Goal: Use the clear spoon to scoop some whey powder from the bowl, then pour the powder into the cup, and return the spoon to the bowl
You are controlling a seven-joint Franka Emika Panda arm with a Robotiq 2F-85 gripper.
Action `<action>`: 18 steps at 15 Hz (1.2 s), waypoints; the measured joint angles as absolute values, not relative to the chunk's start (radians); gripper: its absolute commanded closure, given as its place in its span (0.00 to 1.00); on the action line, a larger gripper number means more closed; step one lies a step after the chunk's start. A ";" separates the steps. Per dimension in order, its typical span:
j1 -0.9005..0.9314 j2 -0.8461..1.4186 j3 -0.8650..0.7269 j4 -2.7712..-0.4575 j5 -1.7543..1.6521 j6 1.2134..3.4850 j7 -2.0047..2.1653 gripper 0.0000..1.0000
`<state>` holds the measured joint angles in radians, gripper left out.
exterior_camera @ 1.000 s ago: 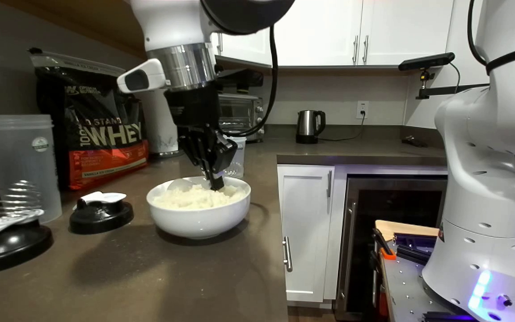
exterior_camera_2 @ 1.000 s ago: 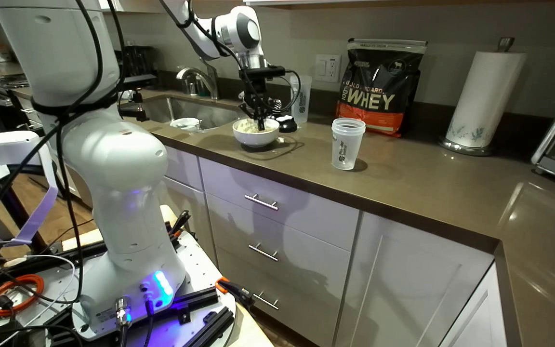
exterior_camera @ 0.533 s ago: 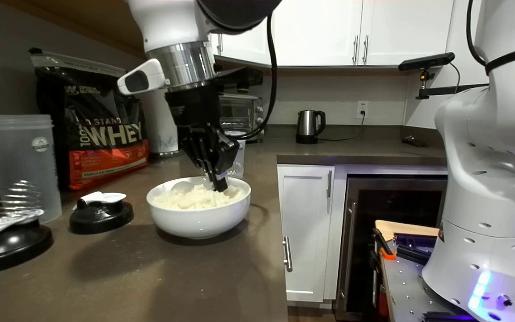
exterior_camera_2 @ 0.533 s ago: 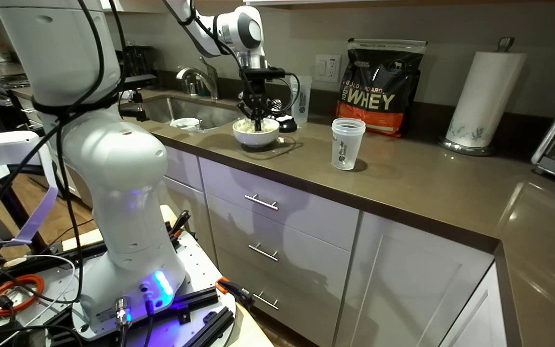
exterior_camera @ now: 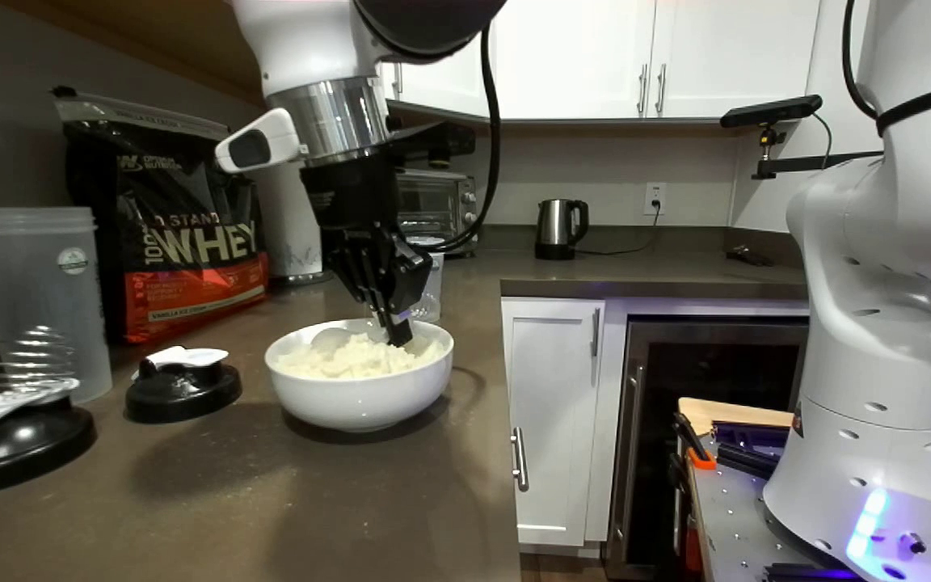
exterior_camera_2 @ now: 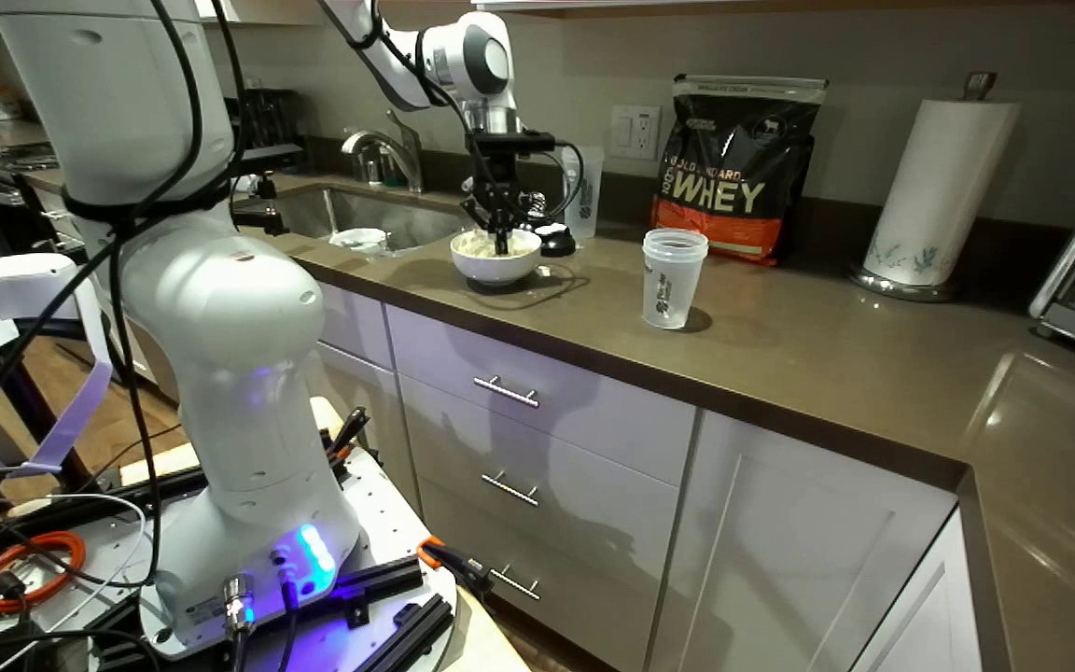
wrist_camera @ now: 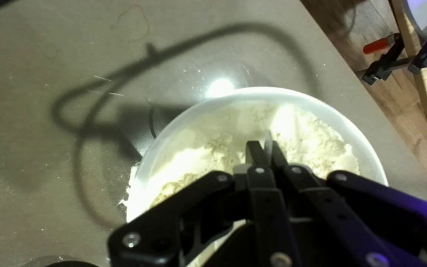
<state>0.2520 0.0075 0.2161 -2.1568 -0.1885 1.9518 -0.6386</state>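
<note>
Operating remotely, I find the gripper [wrist_camera: 266,147] angled down into the bowl [exterior_camera: 360,402], its fingertips clamped on a thin part of the clear spoon [exterior_camera: 330,338]. The spoon's wide end sits inside the bowl, at the heaped whey powder [exterior_camera: 352,358]; I cannot tell how much it carries. I record the cup [exterior_camera_2: 672,285] upright on the counter [exterior_camera_2: 780,364], well apart from the bowl.

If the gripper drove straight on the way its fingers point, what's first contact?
Likely the whey powder: the gripper points steeply down into the bowl, with powder below. Depth is unclear; the gap is hard to judge and it may already be touching.
</note>
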 measured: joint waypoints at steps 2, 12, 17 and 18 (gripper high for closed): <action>0.250 0.007 0.213 -2.157 -0.188 1.950 -0.639 0.99; 0.248 0.008 0.202 -2.150 -0.188 1.922 -0.639 0.99; 0.248 0.008 0.202 -2.150 -0.185 1.920 -0.639 0.99; 0.248 0.008 0.203 -2.150 -0.182 1.920 -0.639 0.99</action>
